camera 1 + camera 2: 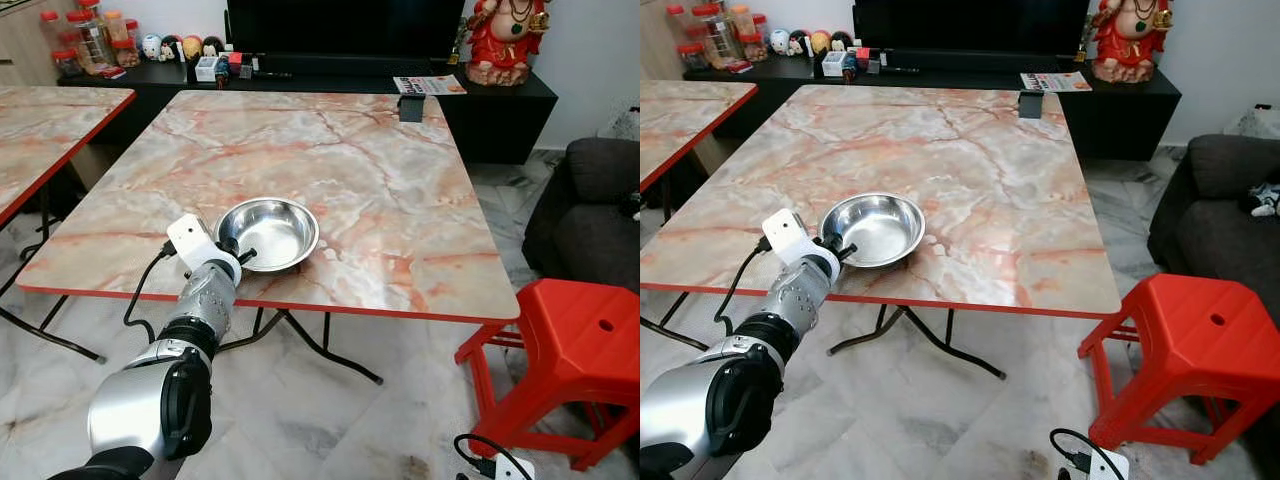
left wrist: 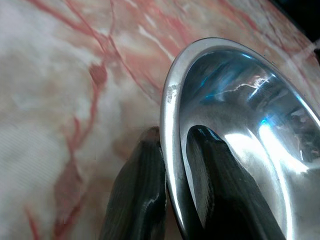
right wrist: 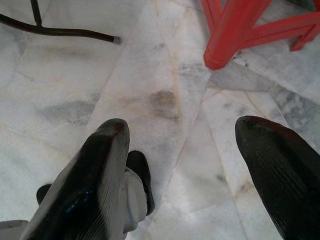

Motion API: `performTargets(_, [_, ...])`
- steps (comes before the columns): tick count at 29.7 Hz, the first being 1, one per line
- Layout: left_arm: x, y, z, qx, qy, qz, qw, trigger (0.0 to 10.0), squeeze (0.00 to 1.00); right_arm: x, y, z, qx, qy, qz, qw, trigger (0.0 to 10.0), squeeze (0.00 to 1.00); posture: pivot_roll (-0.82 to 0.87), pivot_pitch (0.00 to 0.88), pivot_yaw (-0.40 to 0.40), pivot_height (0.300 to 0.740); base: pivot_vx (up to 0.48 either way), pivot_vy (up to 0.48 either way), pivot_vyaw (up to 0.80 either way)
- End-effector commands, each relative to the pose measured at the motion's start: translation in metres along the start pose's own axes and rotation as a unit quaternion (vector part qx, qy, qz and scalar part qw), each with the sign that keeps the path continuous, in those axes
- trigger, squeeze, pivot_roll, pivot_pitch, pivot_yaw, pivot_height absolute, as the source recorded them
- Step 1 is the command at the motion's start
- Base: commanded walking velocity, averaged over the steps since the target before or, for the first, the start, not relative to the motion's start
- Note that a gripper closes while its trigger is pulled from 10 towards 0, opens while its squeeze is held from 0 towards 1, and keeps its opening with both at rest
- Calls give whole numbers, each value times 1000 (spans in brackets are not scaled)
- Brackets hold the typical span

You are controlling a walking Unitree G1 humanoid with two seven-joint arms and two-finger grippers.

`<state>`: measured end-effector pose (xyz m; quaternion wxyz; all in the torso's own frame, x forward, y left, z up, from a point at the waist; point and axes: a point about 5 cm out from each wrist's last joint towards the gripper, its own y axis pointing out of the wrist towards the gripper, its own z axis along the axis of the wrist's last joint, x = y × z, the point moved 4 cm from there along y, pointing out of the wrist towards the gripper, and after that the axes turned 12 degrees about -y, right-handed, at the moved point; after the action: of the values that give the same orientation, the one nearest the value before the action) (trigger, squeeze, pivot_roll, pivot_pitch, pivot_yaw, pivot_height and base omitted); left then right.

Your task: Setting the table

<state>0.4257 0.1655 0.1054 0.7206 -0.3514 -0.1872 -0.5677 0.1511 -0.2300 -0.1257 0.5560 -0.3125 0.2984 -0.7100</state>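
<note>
A shiny steel bowl (image 1: 268, 232) rests on the marble-patterned table (image 1: 380, 180), close to its near edge. My left gripper (image 1: 237, 251) reaches from the front and is shut on the bowl's near rim (image 2: 170, 145), one finger (image 2: 137, 190) outside and the other (image 2: 220, 185) inside the bowl. My right gripper (image 3: 182, 150) hangs low over the tiled floor, open, with nothing between its fingers.
A red plastic stool (image 1: 565, 350) stands right of the table. A second marble table (image 1: 40, 130) is at the left, a dark sofa (image 1: 590, 210) at the right. Behind is a black TV cabinet (image 1: 330, 75) with jars and a red figurine (image 1: 505, 40). A small dark holder (image 1: 411, 108) sits at the table's far edge.
</note>
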Motion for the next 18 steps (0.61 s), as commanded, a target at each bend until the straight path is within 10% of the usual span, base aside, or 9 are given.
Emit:
performTargets(1, [8,1,3,5,-5,-5,1000,10000,0,4,0,2,8,3,-5,1000,10000,0,-167,0,-9,740,0,0,0])
performTargets(18, [4,0,7,22,9,1,1000,10000,0,4,-2,-2,11,2,-4,1000,10000,0,-172,22,-15,740,0,0,0])
